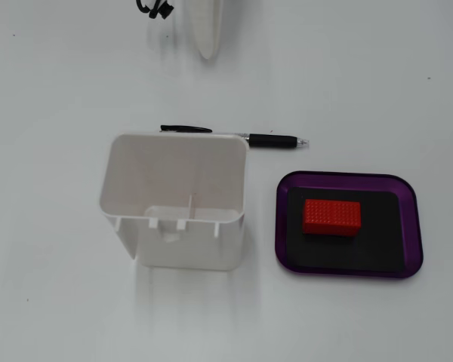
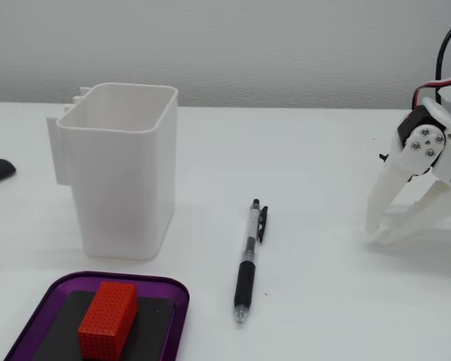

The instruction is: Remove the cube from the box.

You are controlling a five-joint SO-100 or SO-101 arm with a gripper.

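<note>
The cube (image 1: 331, 216) lay inside the box (image 1: 413, 219), resting flat on the black inner surface with its studded face up. In a fixed view it sat toward the upper left part of that surface, clear of the purple rim on every side. In both fixed views nothing touched the cube.

The gripper (image 2: 381, 234) stood at the right edge of a fixed view, well apart from the box (image 2: 177, 304) and the cube (image 2: 109, 316). Its two white fingers (image 2: 381, 188) were closed, with their tips close above or on the counter (image 2: 316, 150); contact could not be confirmed. The gripper held nothing.

A white container (image 1: 174, 204) stood upright just beside the box, not touching it. A black and clear pen (image 1: 234, 136) lay on the counter behind the container in a fixed view, between the container and the gripper.
</note>
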